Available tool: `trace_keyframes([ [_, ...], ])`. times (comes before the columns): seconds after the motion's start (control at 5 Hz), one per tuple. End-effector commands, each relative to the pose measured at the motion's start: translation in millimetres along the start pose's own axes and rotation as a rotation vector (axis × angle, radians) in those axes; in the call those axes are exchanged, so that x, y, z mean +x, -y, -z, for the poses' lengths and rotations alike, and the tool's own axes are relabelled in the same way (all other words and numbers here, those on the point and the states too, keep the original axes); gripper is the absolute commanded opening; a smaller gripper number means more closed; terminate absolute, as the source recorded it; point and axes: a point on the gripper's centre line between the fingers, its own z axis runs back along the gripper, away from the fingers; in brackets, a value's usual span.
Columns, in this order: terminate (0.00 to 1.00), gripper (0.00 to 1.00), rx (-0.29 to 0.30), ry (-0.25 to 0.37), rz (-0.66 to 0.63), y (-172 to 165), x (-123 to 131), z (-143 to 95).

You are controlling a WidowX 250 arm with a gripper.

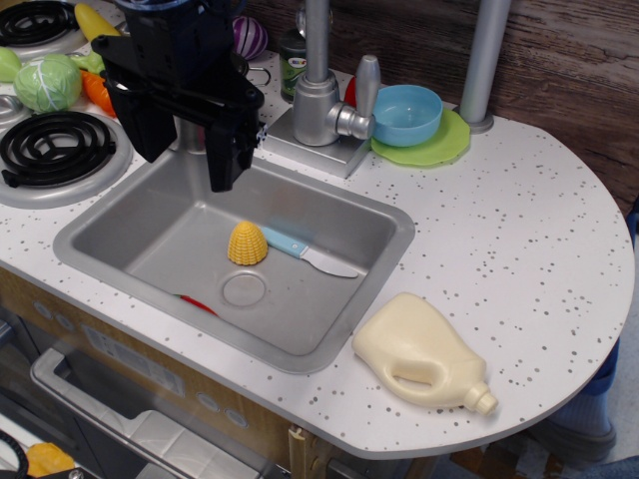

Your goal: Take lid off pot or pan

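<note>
Lid and pot not discernible, whereabouts impossible to tell. Black gripper (188,150) poised over the back-left rim of the sink (329,304), beside the faucet (318,95). Jaws spread apart; any grasp impossible to tell. Corn (248,243) and knife (312,257) in the basin.

The black gripper (185,165) hangs down from the top of the picture — two thick fingers point down (one short, one longer). There is an open gap between them, and nothing is held there

black claw (190,160) above grey sink (120,235) with yellow corn (248,243), knife (312,255); cream jug (424,354) on counter (519,220)
</note>
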Motion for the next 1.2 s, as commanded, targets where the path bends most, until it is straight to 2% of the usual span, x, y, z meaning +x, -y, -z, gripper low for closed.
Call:
trace_keyframes([
  [0.0, 0.0, 1.0, 0.0, 0.0, 0.0, 0.0, 0.0, 0.0],
  [0.2, 0.0, 1.0, 0.015, -0.021, -0.036, -25.0, 28.0, -0.2],
  [0.4, 0.0, 1.0, 0.09, 0.003, -0.04, -67.1, 69.1, 5.5],
  [0.6, 0.0, 1.0, 0.135, 0.03, -0.024, -102.6, 101.9, 1.8],
  [0.8, 0.0, 1.0, 0.177, 0.102, -0.029, -132.6, 128.7, 3.0],
  [1.0, 0.0, 1.0, 0.131, 0.115, -0.034, -154.7, 143.4, 5.2],
])
